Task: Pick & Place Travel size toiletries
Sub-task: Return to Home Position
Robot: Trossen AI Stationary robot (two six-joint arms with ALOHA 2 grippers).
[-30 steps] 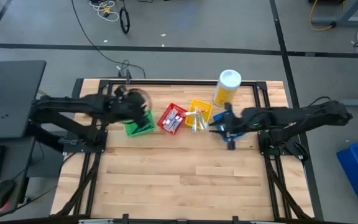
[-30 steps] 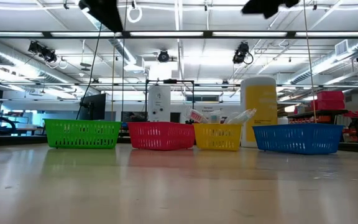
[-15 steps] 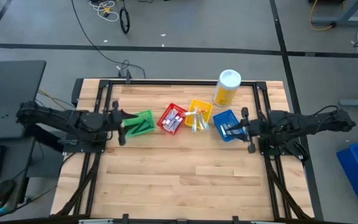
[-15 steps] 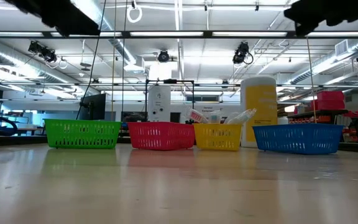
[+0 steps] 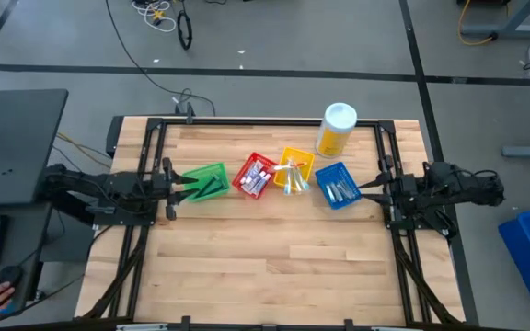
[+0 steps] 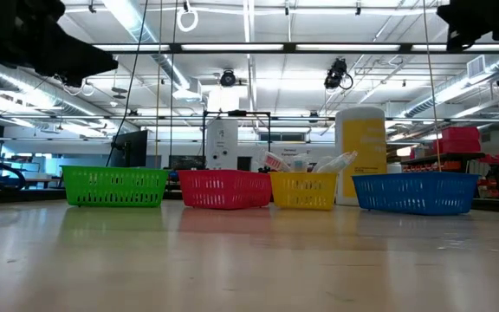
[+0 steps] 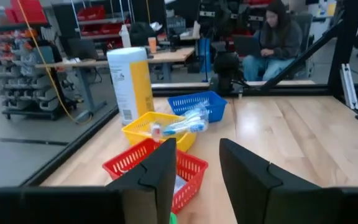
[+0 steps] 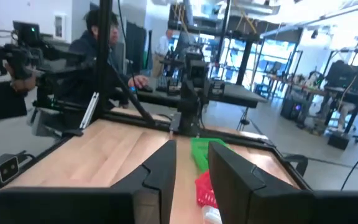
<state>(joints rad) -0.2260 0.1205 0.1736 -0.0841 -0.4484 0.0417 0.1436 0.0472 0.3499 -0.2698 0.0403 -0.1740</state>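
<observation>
The toiletries lie in four small bins set in a row at mid-table. Dark sticks fill the green bin (image 5: pixel 206 181). White tubes are in the red bin (image 5: pixel 255 175). Toothbrushes and tubes (image 7: pixel 185 123) stick out of the yellow bin (image 5: pixel 293 169). Silvery tubes (image 5: pixel 339 190) sit in the blue bin (image 5: pixel 335 185). My left gripper (image 5: pixel 170 184) (image 7: pixel 197 165) hovers open just left of the green bin. My right gripper (image 5: pixel 380 185) (image 8: pixel 191 163) hovers open just right of the blue bin. Neither holds anything.
A tall yellow bottle with a white cap (image 5: pixel 337 128) stands behind the yellow and blue bins. The near half of the wooden table (image 5: pixel 274 267) has bare wood. A person sits at a desk beyond the table's right side (image 7: pixel 277 37).
Both arms have drawn back from over the bins. The left gripper went from above the green bin toward the table's left edge. The right gripper went from above the blue bin toward the right edge, uncovering the silvery tubes in the blue bin.
</observation>
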